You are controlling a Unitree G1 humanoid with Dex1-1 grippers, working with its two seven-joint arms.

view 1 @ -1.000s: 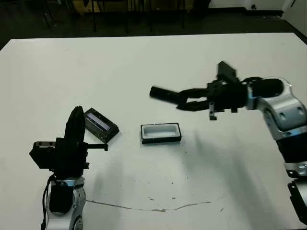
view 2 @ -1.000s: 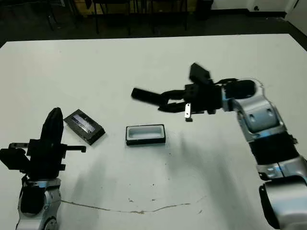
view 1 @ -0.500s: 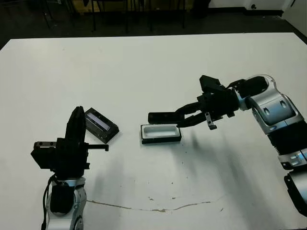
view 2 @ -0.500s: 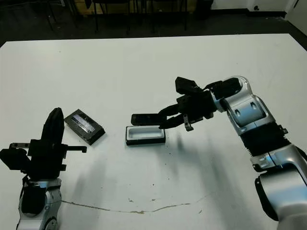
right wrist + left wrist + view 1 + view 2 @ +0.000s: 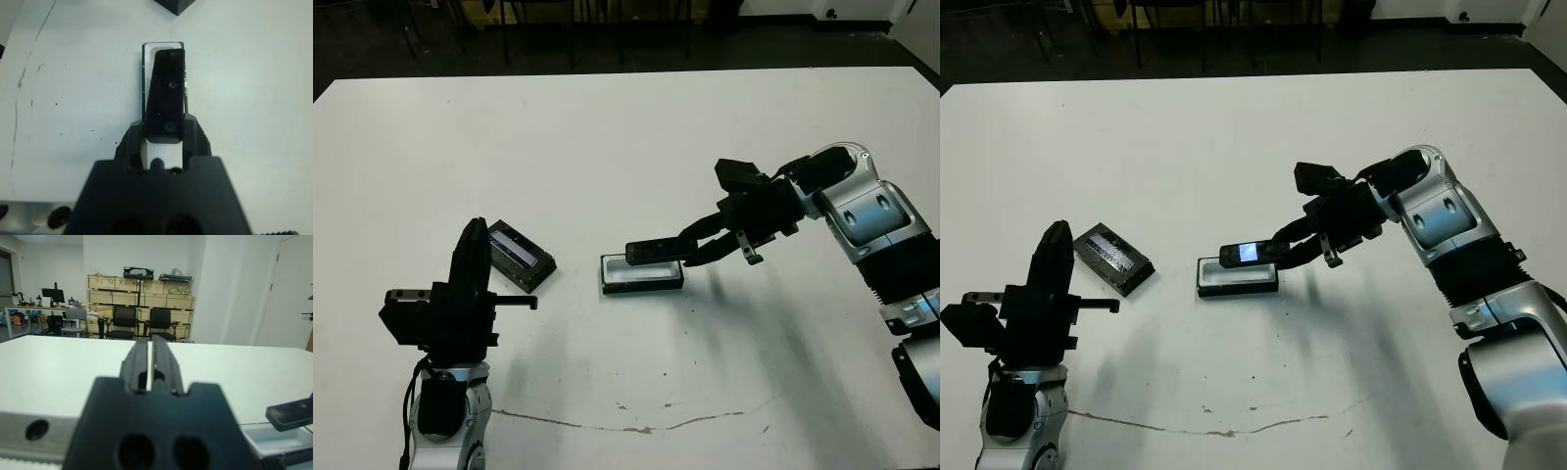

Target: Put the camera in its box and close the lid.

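Note:
My right gripper point(image 5: 690, 247) is shut on one end of the camera point(image 5: 1252, 255), a slim black bar with small lenses on its glossy face. The camera hangs level just above the box point(image 5: 641, 277), a shallow black tray with a white lining, near the table's middle. In the right wrist view the camera point(image 5: 165, 100) lines up lengthwise over the box point(image 5: 145, 63). The lid point(image 5: 520, 254), flat and black with a glossy strip, lies to the box's left. My left gripper point(image 5: 470, 262) points forward and slightly up, shut beside the lid, holding nothing.
A thin wavy dark line point(image 5: 636, 426) runs across the white table point(image 5: 626, 127) near its front edge. Chairs and stacked crates point(image 5: 139, 286) show beyond the table's far edge in the left wrist view.
My right arm has swung down and toward the box, carrying the camera from high above the table to just over the tray. The camera's glossy face now shows. The left arm has stayed put.

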